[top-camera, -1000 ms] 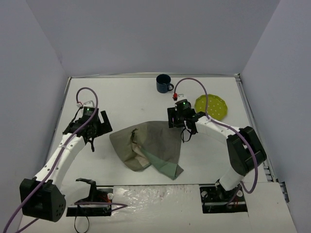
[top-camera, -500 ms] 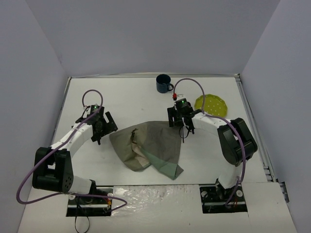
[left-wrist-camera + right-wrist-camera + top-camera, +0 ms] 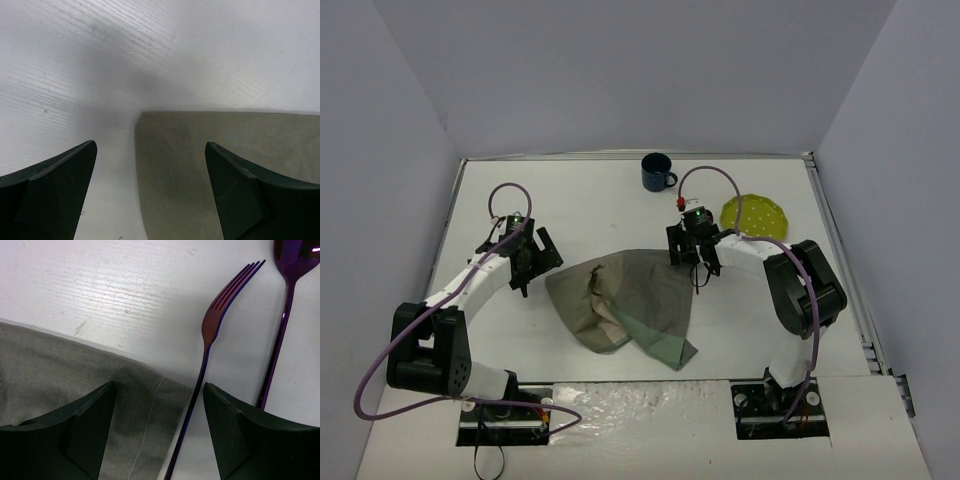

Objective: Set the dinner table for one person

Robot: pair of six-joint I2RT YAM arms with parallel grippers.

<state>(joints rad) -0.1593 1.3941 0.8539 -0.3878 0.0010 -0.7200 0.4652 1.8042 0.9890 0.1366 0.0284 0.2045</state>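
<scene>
The dinner table (image 3: 590, 205) is white with a thin metal rim. A crumpled beige and green cloth placemat (image 3: 625, 300) lies at its middle. My left gripper (image 3: 542, 260) is open and low at the placemat's left corner; in the left wrist view the corner (image 3: 225, 165) lies between the fingers of that gripper (image 3: 150, 192). My right gripper (image 3: 693, 262) is open at the placemat's upper right corner. In the right wrist view that gripper (image 3: 157, 432) straddles the hemmed corner (image 3: 75, 370) and the handle of a purple fork (image 3: 214, 325). A purple spoon (image 3: 284, 315) lies beside it.
A dark blue mug (image 3: 656, 172) stands at the far edge. A yellow-green dotted plate (image 3: 756, 221) lies at the far right. Grey walls close in the table on three sides.
My left arm has swung in and brought its gripper down to the placemat's left corner. My right gripper has shifted slightly at the upper right corner. The placemat has not moved.
</scene>
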